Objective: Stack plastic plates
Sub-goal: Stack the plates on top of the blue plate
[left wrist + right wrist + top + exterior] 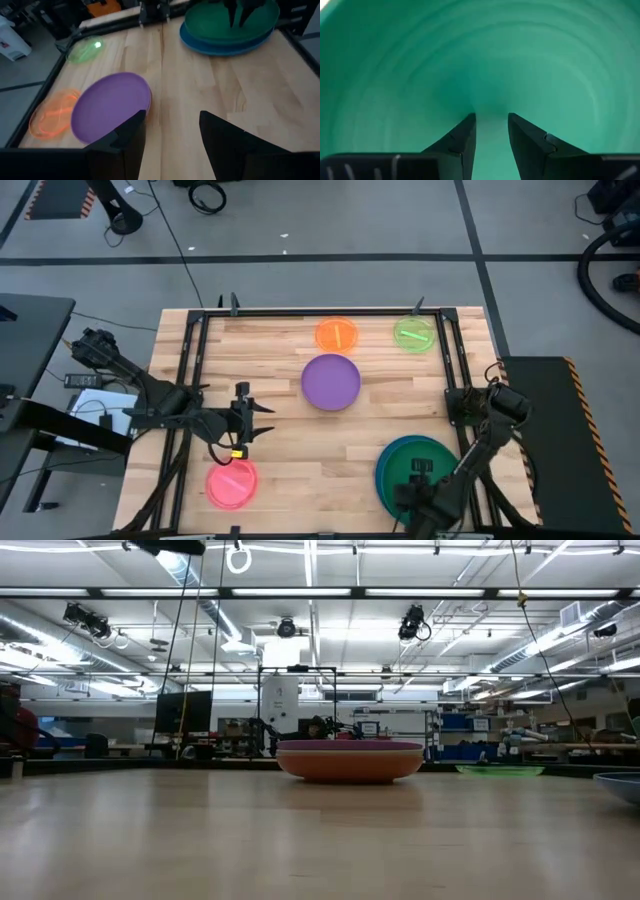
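A dark green plate lies on a blue plate near the table's right near corner. My right gripper hangs over the green plate's middle, fingers pointing down and slightly open. My left gripper is open and hovers left of centre, touching nothing. A purple plate rests flat mid-table. An orange plate and a lime plate lie at the far edge. A pink plate sits near the left near corner. Another orange plate is under the purple one. My right gripper points down from above into the green plate's hollow, both fingers close over its inner face. I cannot tell whether the tips touch the plate. The plate lies flat on the blue one.
A black metal frame runs along the table's edges, with rails at left and right. Bare wood lies between the pink plate and the green-blue pair. In the low view the purple plate sits on top of an orange one.
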You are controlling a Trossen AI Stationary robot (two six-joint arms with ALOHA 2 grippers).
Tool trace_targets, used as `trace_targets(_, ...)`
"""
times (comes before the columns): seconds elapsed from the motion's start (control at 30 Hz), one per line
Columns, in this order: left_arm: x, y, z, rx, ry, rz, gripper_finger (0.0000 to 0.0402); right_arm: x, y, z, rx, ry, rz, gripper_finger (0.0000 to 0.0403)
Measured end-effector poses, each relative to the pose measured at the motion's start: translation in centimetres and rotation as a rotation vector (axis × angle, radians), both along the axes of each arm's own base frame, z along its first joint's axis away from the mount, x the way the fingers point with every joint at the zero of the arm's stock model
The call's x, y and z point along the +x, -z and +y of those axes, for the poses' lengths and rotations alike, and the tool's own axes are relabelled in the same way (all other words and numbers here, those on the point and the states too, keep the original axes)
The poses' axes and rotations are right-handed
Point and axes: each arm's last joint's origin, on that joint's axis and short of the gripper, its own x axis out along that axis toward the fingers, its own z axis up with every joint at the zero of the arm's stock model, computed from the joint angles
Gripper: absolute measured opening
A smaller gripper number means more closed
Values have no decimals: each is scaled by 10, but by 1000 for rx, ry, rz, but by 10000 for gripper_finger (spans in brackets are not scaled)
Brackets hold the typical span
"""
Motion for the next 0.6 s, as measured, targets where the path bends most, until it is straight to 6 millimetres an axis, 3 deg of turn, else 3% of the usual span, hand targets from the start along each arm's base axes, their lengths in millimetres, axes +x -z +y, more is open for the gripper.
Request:
trace_targets(0.33, -7, 20, -5, -40, -4, 38, 190, 21, 0, -22, 60, -45, 58, 123)
trace_targets(0.47, -9, 20, -9, -57, 10, 31, 190, 20, -13, -25, 86, -31, 38, 123)
trace_targets(0.6, -10, 19, -12, -65, 24, 22, 190, 5, -24, -27, 20, -11, 29, 123)
